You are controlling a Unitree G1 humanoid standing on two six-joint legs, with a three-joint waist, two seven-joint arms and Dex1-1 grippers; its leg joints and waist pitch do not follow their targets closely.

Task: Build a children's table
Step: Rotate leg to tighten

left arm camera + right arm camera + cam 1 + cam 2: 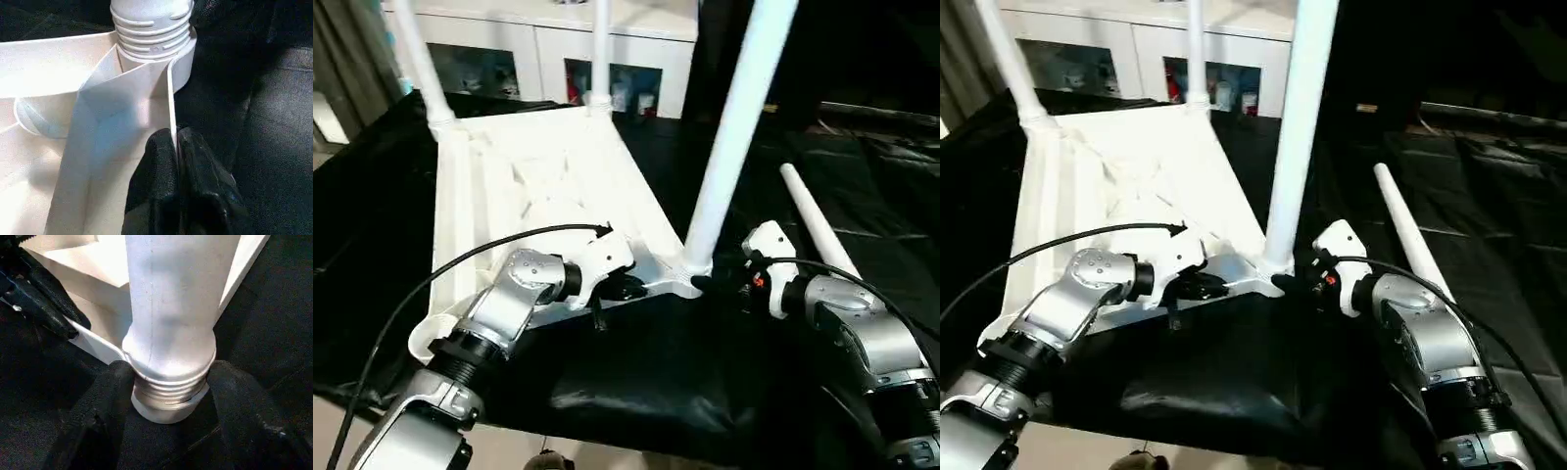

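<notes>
A white plastic rectangular tabletop [543, 186] lies upside down on a counter draped in black cloth [636, 372], its ribbed underside facing up. Two long white tubular legs stand upright in the far corner sockets: one at the far left corner [419, 69], one at the far right corner [600, 54]. A third white tubular leg [734, 137] rises from the near right corner socket, leaning slightly to the right, with its threaded base showing at the socket. A fourth white tubular leg [818, 223] lies loose on the black cloth to the right of the tabletop, apart from it.

The left claw [175, 147] is at the tabletop's near edge, just left of the third leg; its two black fingers are pressed together on the thin white rim, pinching it. The right claw [168, 391] sits at the base of the third leg, its black fingers [110, 396] spread to either side of the threaded collar; whether they press on it cannot be told.

Beyond the counter stands a white cabinet [548, 49] with glass-fronted compartments.
</notes>
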